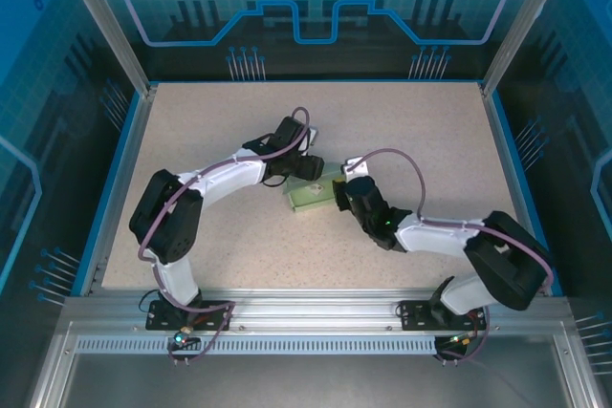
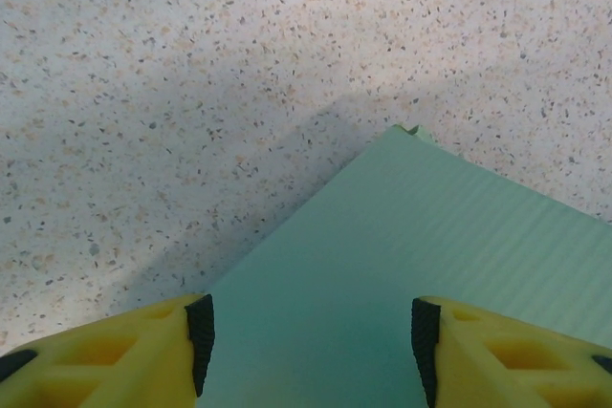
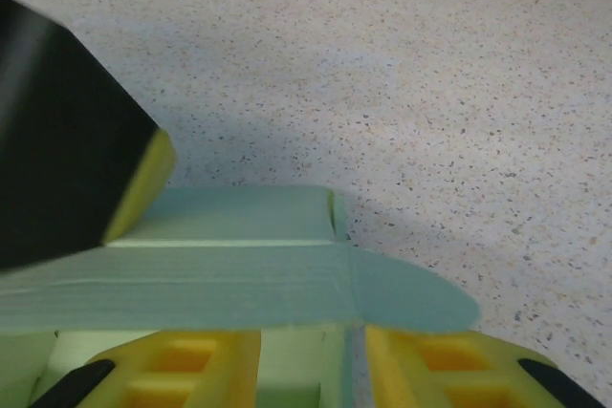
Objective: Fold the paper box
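— Where's the paper box (image 1: 314, 195)?
— Middle of the top view, on the speckled table (image 1: 411, 131), between the two arms' tips.
— The left gripper (image 2: 311, 351)?
— Bottom of its own view, jaws well apart over the box's flat green top, holding nothing.
— And the right gripper (image 3: 313, 370)?
— Bottom edge of its view, slightly open. Green card sits between its fingers, with a sliver of gap on the right.

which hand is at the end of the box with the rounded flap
The right hand: in its wrist view the paper box ends in a rounded flap just ahead of it. The left hand faces a plain flat panel instead.
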Robot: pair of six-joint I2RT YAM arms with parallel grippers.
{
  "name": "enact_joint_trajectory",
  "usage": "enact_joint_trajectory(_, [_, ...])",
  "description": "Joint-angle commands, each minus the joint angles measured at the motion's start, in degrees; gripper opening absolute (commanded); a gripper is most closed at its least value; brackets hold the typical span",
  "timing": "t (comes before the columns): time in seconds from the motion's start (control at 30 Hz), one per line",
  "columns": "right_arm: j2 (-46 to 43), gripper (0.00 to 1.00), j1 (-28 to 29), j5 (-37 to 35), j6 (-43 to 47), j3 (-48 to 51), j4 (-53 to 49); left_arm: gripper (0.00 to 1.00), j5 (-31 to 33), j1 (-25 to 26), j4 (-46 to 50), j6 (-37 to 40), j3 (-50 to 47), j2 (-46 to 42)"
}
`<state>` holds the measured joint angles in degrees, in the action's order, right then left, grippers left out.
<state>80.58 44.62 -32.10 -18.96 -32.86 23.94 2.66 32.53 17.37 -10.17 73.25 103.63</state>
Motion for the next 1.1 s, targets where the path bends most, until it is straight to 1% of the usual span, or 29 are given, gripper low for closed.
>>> enact_joint_trajectory(0.0, [-5.6, 0.38, 0.3, 1.8, 1.3, 0.0, -7.9, 0.59, -1.1, 0.7, -0.7, -0.2, -1.4, 1.1])
enact_joint_trajectory(0.07, [-7.9, 0.4, -0.3, 3.3, 1.9, -1.0, -11.9, 0.59, -0.9, 0.9, -1.2, -0.4, -1.9, 1.1])
enact_joint_trajectory(0.17, [-9.9, 0.42, -3.0, 7.0, 2.3, -3.5, -16.2, 0.59, -0.5, 1.2, -2.0, -0.4, -2.8, 1.1])
enact_joint_trajectory(0.3, [-10.2, 0.44, -7.0, 12.3, 3.6, -6.4, -18.8, 0.59, 0.0, 1.5, -3.2, -0.5, -4.1, 1.1])
enact_joint_trajectory(0.43, [-9.3, 0.44, -8.3, 15.0, 4.6, -7.7, -20.2, 0.59, 0.3, 1.6, -3.6, -0.7, -4.5, 1.1])
enact_joint_trajectory(0.6, [-9.6, 0.44, -8.7, 15.2, 4.9, -7.5, -22.3, 0.59, 1.4, 1.7, -4.0, -1.2, -3.9, 0.8])
enact_joint_trajectory(0.8, [-13.1, 0.49, -7.9, 15.0, 7.9, -11.7, -29.3, 0.59, 2.2, 1.7, -4.2, -1.0, -3.4, -0.4])
enact_joint_trajectory(0.87, [-12.5, 0.51, -7.7, 15.3, 8.6, -13.8, -31.3, 0.59, 2.2, 1.7, -4.3, -1.1, -3.3, -0.2])
enact_joint_trajectory(1.0, [-11.5, 0.54, -7.9, 16.1, 8.7, -15.3, -31.5, 0.59, 2.1, 1.7, -4.6, -1.4, -3.3, -0.2])
enact_joint_trajectory(1.07, [-10.1, 0.56, -8.4, 18.0, 8.4, -16.5, -31.8, 0.59, 2.2, 1.7, -4.6, -1.4, -3.4, -0.4])
